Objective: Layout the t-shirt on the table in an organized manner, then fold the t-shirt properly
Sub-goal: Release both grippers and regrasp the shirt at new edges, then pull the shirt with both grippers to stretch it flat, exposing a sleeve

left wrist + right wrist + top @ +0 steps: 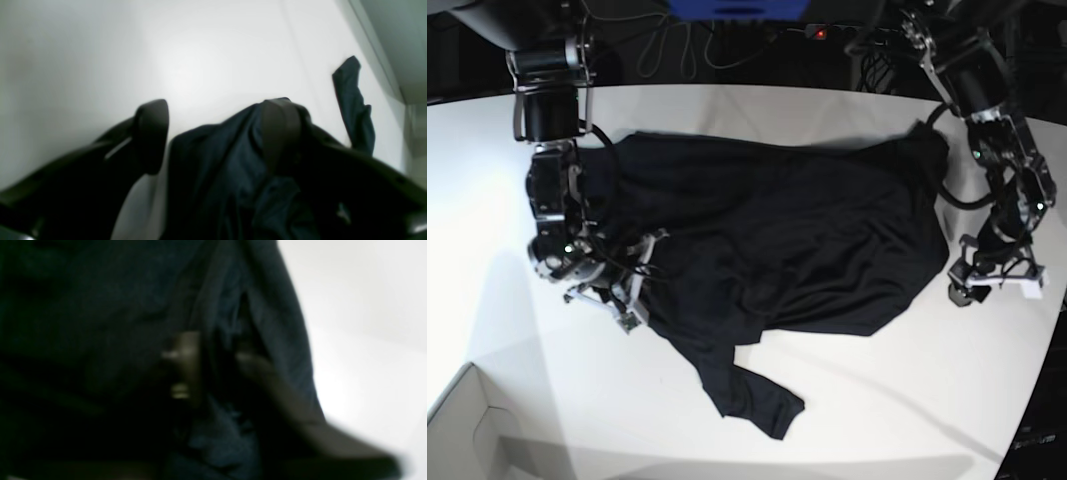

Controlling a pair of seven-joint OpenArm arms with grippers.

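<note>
Sprawling rumpled across the middle of the white table (847, 400), the black t-shirt (777, 230) sends one sleeve toward the near edge. The left claw (217, 133) stands wide, cloth below one finger. The right claw (213, 363) is nearly closed on shirt fabric, though its view is dark and blurred.

Soft matt cloth t-shirt (797, 240), seemingly.

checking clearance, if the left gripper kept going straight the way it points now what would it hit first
Most likely the t-shirt: the left gripper has open jaws, one finger already over the fabric. Beyond that lies only bare table, though depth is hard to judge.
</note>
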